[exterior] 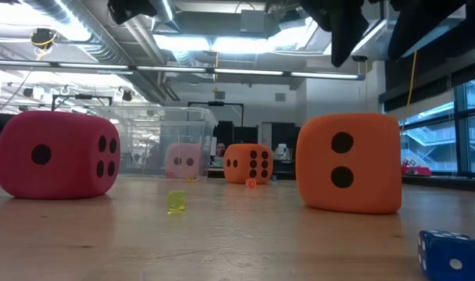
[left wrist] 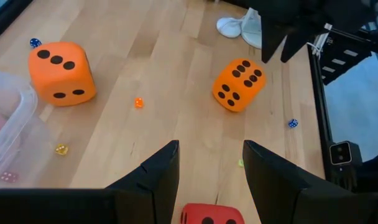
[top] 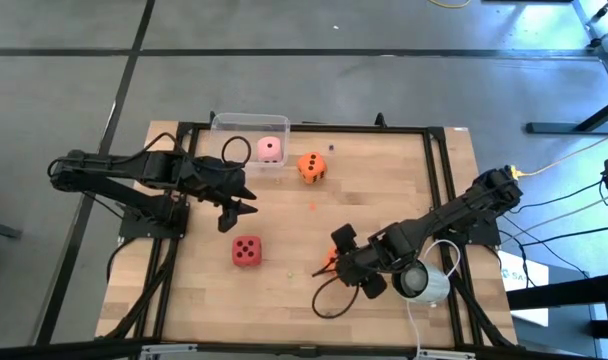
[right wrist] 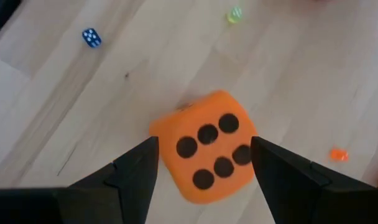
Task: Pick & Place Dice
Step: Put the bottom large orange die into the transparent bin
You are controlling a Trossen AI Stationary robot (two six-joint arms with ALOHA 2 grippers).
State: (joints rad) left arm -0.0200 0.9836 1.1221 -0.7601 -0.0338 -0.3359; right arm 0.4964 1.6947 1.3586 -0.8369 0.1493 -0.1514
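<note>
Now my right claw (right wrist: 204, 165) hangs wide just above the orange die (right wrist: 204, 149), so I can grab it.

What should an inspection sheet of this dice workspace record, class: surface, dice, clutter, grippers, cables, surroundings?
Surface: wooden table, black frame around it.
Job's things: pink die in clear bin; orange die beside the bin; red die on the wood; second orange die below the right fingers.
Clutter: tiny blue die, tiny green die, white object.
Grippers: left gripper open, near red die; right gripper open, above second orange die.
Cables: black loop hanging from the right gripper; yellow cable off the table.
Surroundings: grey floor.
</note>
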